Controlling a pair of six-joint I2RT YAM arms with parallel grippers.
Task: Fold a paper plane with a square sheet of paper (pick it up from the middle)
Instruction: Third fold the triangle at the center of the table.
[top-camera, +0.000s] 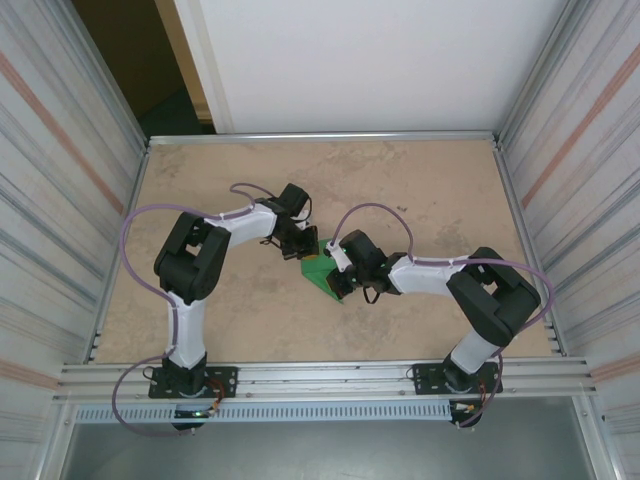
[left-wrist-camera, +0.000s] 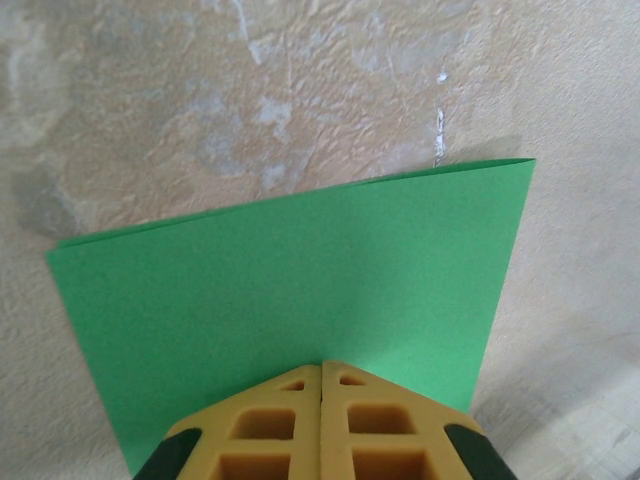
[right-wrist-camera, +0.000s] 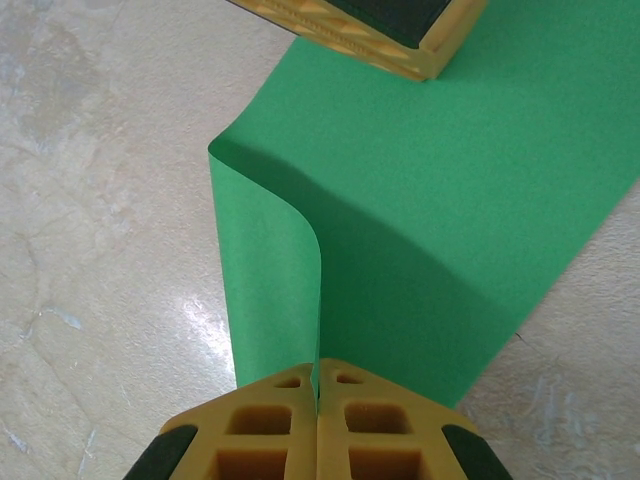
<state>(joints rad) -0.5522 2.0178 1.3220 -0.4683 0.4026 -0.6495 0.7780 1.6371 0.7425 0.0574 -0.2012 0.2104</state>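
Pinching the square sheet of paper (left-wrist-camera: 300, 280), seemingly, are left claw (left-wrist-camera: 321, 366) and right claw (right-wrist-camera: 317, 363).

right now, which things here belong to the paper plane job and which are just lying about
In the job: green paper sheet, partly folded; left tool, shut, tip on the sheet; right tool, shut on its curled edge.
Just there: table; metal rail; side walls.

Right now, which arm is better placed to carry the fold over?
Right. The right pincer is shut on a lifted, curling edge of the green paper; the left pincer, shut, rests on the flat part, likely anchoring it.
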